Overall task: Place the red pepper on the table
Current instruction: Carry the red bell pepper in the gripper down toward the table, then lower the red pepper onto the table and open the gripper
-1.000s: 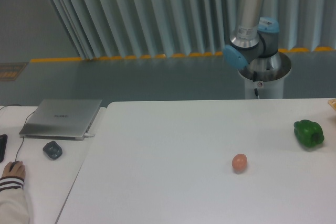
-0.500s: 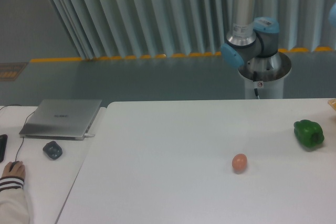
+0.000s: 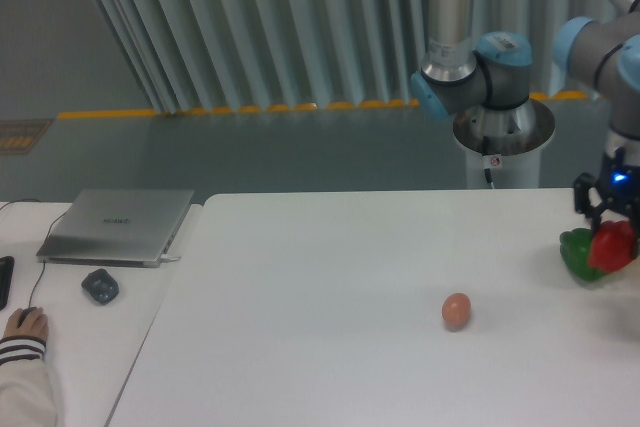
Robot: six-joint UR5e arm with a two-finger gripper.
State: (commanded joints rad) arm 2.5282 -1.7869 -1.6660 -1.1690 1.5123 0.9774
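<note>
Nearest the camera a person's hand (image 3: 26, 323) in a striped cuff rests on a mouse at the eight o'clock edge of the small desk (image 3: 70, 347), where a closed silver laptop (image 3: 118, 224) carries a faint logo too small to read and a dark little object (image 3: 100, 286) lies just before it. On the plain matte white table (image 3: 330, 327) an orange-brown egg (image 3: 456, 310) sits alone at about four o'clock. At three o'clock my fingers (image 3: 611, 232) are closed around the glossy red pepper (image 3: 613, 244), held high above the table and only overlapping in view the green pepper (image 3: 577, 252) near the table's right edge; past me lie grey floor, a yellow line and pleated curtains.
</note>
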